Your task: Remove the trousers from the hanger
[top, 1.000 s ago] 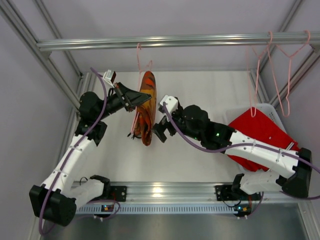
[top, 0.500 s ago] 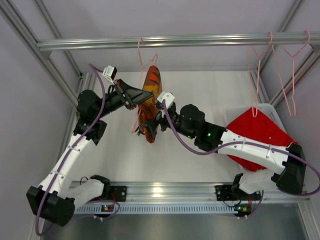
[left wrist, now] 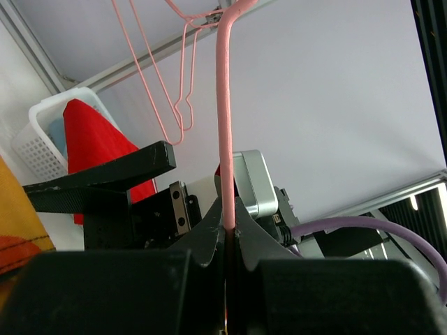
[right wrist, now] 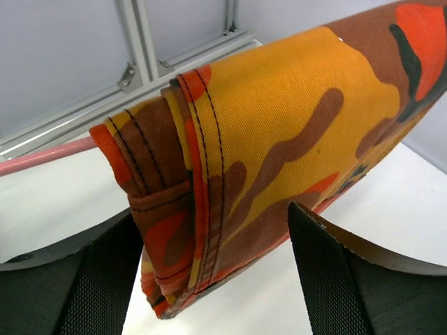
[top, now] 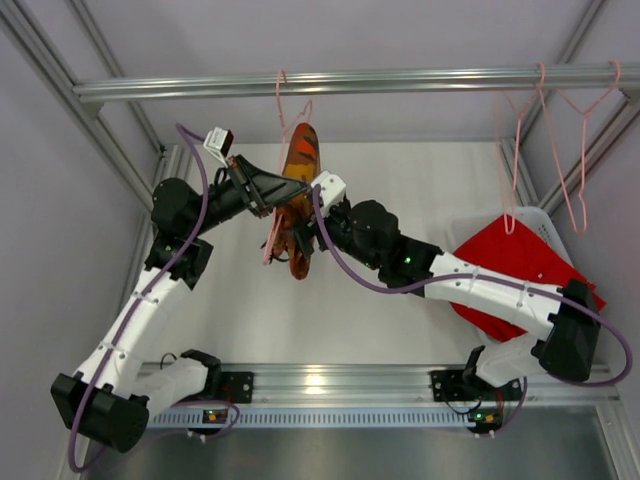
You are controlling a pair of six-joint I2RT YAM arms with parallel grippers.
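Clamped tight, the left jaws pinch the wire of the pink hanger (left wrist: 225, 139). The right jaws stand parted, one finger on each side of the orange-yellow patterned trousers (right wrist: 265, 139) (whether they touch the cloth I cannot tell). Over the white counter (top: 400, 170), the right arm (top: 480, 290) stretches long and low from its near-right base, leftward to the garment. The left arm (top: 150, 300) climbs from its base, bends at the elbow and reaches right to the hanger, which hangs from the metal rail (top: 400, 80). The patterned trousers hang folded over the hanger's bar. Red trousers (top: 510, 265) lie in the white basket (top: 538, 214) at the right.
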